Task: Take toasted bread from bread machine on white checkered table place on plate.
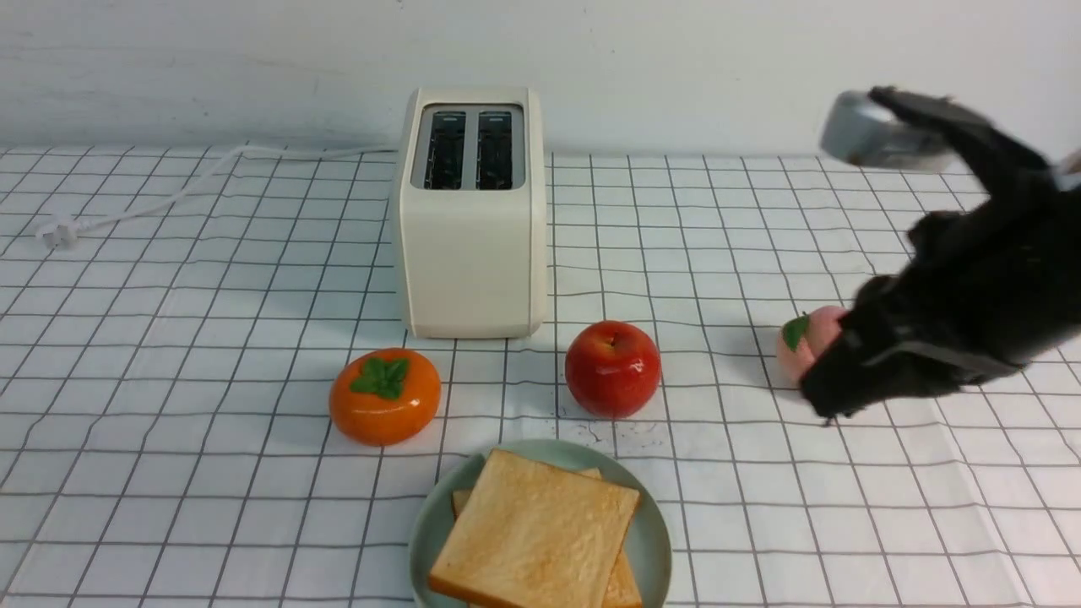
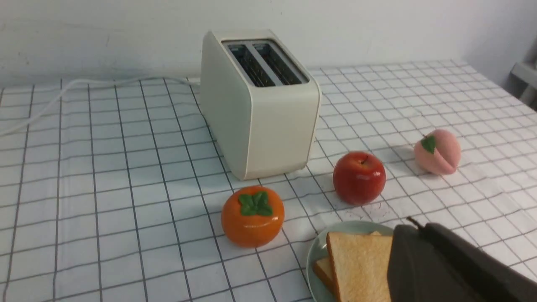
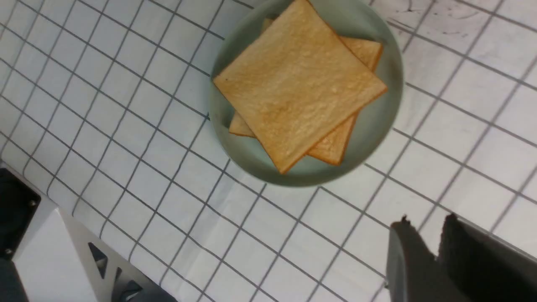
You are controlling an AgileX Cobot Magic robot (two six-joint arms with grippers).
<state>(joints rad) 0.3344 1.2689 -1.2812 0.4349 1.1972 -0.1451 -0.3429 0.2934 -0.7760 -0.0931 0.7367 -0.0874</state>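
Two slices of toasted bread (image 1: 536, 532) lie stacked and askew on the mint-green plate (image 1: 654, 540) at the front edge of the white checkered table (image 1: 169, 338). The bread machine (image 1: 470, 245) stands behind, and both of its dark slots are empty. My right gripper (image 1: 832, 412) hangs to the right of the plate, above the cloth. In the right wrist view the right gripper (image 3: 428, 222) shows a narrow gap and holds nothing, off to one side of the toasted bread (image 3: 298, 84). My left gripper (image 2: 413, 224) is shut and empty, and it covers part of the toasted bread (image 2: 361, 264).
An orange persimmon (image 1: 384, 395) and a red apple (image 1: 612, 367) sit between the toaster and the plate. A pink peach (image 1: 806, 342) is partly hidden behind my right arm. The white cord (image 1: 169, 198) trails to the back left. A wall stands close behind the toaster.
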